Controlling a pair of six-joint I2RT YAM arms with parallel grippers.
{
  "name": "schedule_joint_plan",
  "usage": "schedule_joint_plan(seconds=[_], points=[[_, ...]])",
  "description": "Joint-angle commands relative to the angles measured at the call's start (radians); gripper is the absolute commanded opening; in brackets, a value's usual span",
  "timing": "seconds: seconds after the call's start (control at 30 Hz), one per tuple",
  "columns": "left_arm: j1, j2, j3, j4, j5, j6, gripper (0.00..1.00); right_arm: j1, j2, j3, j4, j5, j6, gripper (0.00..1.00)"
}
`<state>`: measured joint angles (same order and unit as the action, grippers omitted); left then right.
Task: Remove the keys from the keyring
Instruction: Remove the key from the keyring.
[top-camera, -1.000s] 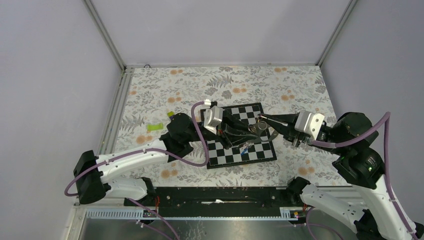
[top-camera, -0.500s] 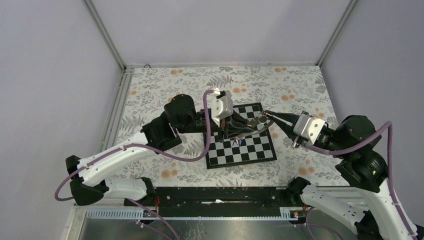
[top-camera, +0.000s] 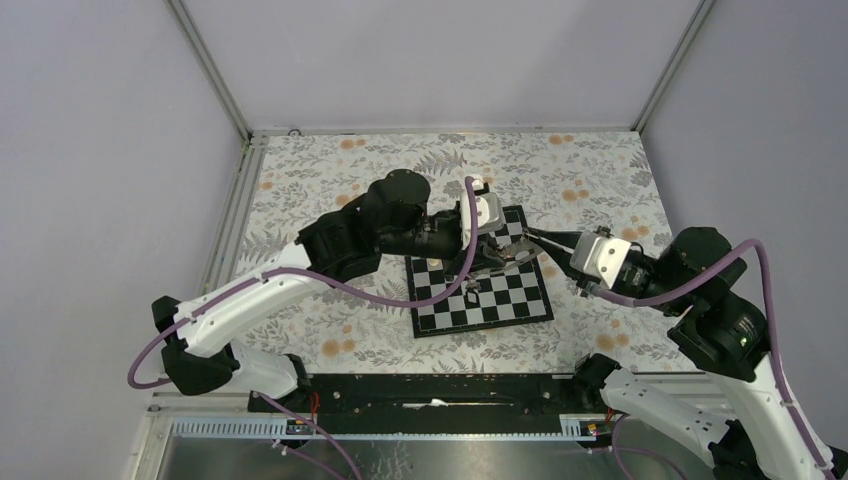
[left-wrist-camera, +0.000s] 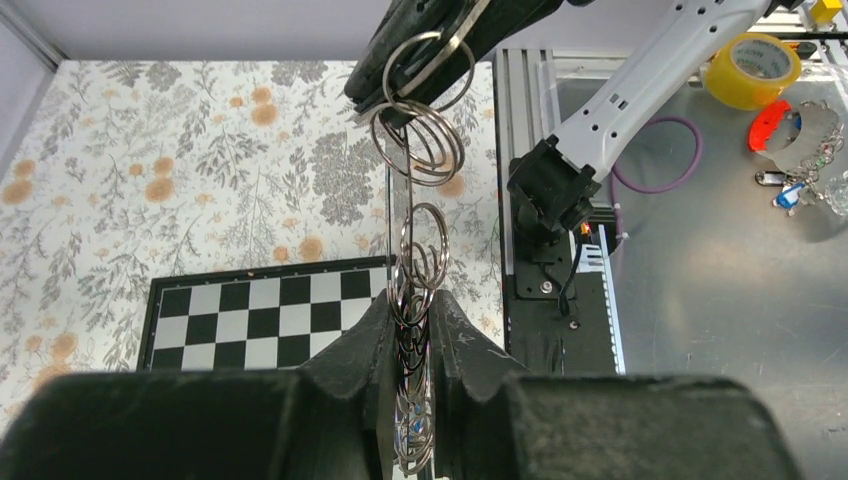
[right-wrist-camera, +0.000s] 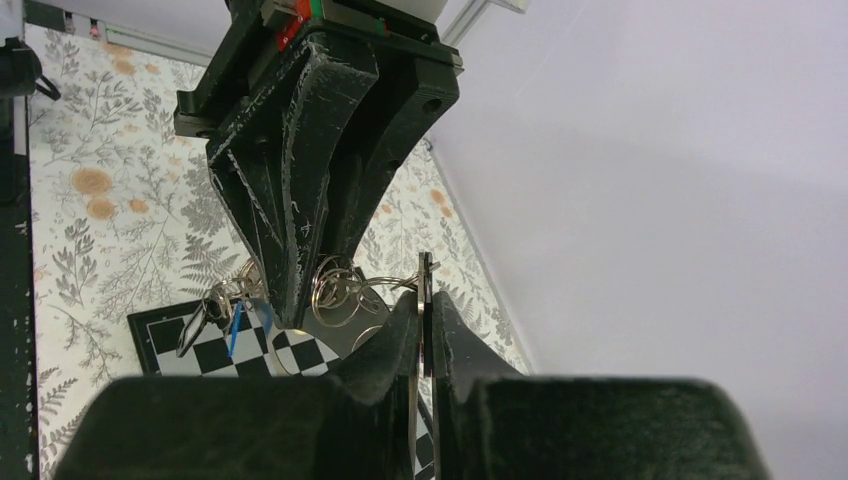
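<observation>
Left wrist: left pincer (left-wrist-camera: 412, 330) clamps the keyring (left-wrist-camera: 408, 285) chain, right pincer (right-wrist-camera: 425, 315) ahead pinches its far end. Separation step; you next need counter-pull.

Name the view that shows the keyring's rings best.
Left wrist: the rings stretch in a clear chain between left tool and right tool. Right wrist shows them bunched, partly hidden; top external, a tiny glint.

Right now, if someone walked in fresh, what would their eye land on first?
The left gripper and the right gripper meet above the chessboard, each pinching one end of the keyring, a chain of linked silvery rings strung between them. Off to the side, a yellow roll of tape lies on a grey metal surface.
</observation>
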<state>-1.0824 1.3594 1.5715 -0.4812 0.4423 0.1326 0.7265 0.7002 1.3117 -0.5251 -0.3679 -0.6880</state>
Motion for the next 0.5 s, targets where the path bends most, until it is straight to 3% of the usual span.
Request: schedule_joint_plan(seconds=[0.0,0.47], points=[[0.004,0.01,0.044,-0.073,0.002,0.022,0.0,-0.004,0.005,0.061,0.066,-0.031,-0.04,0.0],[0.004,0.003,-0.011,-0.046,-0.001,0.038,0.0,-0.003,0.007,0.076,0.028,-0.005,-0.079,0.0]])
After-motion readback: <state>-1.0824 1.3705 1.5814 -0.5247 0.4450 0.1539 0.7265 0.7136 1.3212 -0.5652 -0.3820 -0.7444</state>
